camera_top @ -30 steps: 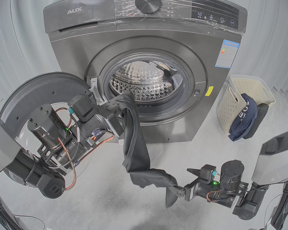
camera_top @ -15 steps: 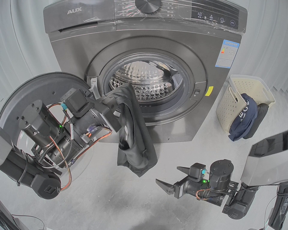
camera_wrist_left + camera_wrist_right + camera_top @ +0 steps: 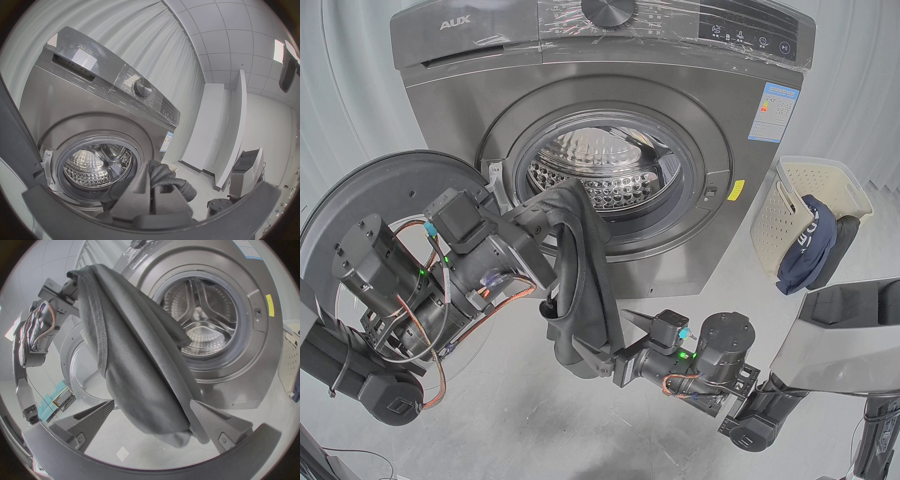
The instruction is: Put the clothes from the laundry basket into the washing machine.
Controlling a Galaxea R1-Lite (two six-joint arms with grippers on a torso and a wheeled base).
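A dark grey garment [image 3: 584, 281] hangs from my left gripper [image 3: 547, 211], which is shut on its top fold just in front of the lower left rim of the washing machine's open drum [image 3: 600, 165]. In the left wrist view the left gripper [image 3: 152, 195] pinches the cloth [image 3: 170, 181]. My right gripper [image 3: 604, 332] is open low in front of the machine. The garment's hanging lower end [image 3: 140, 374] sits between its spread fingers [image 3: 93, 416]. The laundry basket [image 3: 831, 178] stands on the floor to the machine's right.
The round washer door [image 3: 381, 187] is swung wide open to the left, behind my left arm. A navy garment [image 3: 807, 244] and a black one [image 3: 839, 247] drape over the basket's front rim. Bare grey floor [image 3: 706, 300] lies in front of the machine.
My right gripper was already open and came away from the garment's lower end. The cloth swung back to hang from the left gripper. The open right gripper then moved left and up around its lower end.
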